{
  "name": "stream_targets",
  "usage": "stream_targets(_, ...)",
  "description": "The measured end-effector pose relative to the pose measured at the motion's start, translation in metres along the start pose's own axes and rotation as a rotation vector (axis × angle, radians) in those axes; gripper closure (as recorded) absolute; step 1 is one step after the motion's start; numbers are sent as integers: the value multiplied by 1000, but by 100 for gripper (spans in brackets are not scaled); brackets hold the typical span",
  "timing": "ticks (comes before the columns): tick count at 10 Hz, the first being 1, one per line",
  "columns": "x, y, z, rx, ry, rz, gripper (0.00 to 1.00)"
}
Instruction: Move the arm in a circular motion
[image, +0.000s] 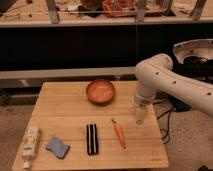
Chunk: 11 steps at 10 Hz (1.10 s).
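The arm (172, 82) is large, glossy white, made of thick rounded segments with small dark dots. It reaches in from the right edge, bends at the elbow (152, 70) and points down over the right side of the wooden table (70, 112). Its narrow pale tip, the gripper (140, 113), hangs well above the table, right of the orange bowl (100, 91) and above the carrot (119, 133). The tip overlaps a pale cup-like shape, and I cannot separate the two.
A black rectangular item (91, 138), a blue sponge (57, 147) and a white bottle (31, 144) lie along the table's front. Dark shelving runs behind the table. Cables and dark equipment (197, 65) sit at the right.
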Motion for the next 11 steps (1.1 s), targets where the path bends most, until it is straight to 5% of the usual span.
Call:
stream_targets(5,-128,-5,-1,-3,-35,-201,20)
stream_targets(8,-201,-53,5,-3,-77,-298,20)
stream_targets(11,-226,-95,15,0,-80,-291,20)
